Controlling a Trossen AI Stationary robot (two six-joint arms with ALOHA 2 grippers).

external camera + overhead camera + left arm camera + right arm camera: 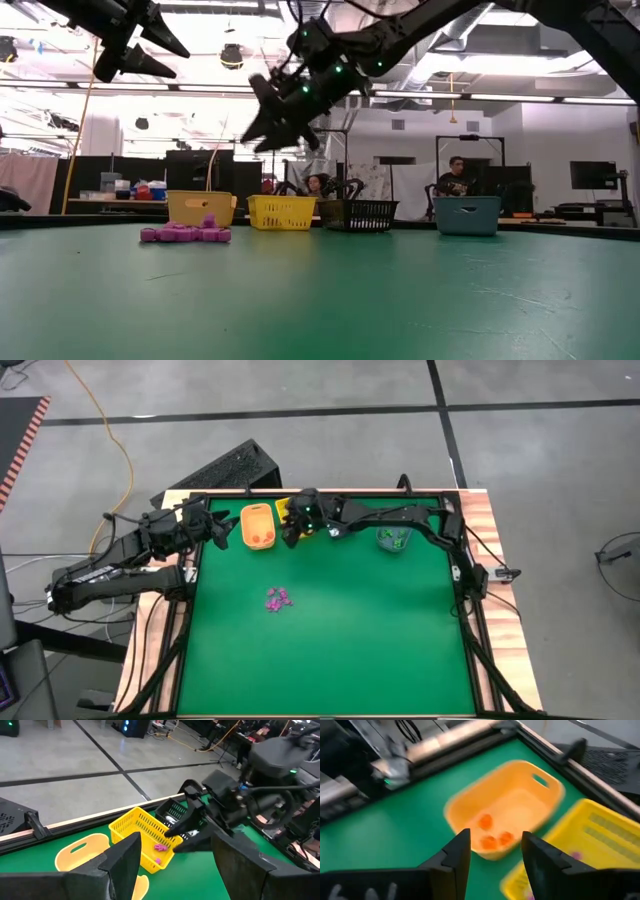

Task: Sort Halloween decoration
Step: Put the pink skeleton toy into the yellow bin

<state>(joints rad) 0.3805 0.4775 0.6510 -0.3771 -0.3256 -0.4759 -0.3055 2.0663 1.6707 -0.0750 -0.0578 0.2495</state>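
Above the yellow bin [287, 512], R gripper [291, 532] hangs w/ fingers apart, empty. L gripper [218, 530] parted too, near orange bin [258, 526]. Purple trinkets [277, 599] clustered mid-mat [330, 640].

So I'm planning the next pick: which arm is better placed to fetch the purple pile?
Probably right: its gripper, jaws open and empty, hangs over the bins nearer the purple pile; the left gripper sits by the table's left edge.
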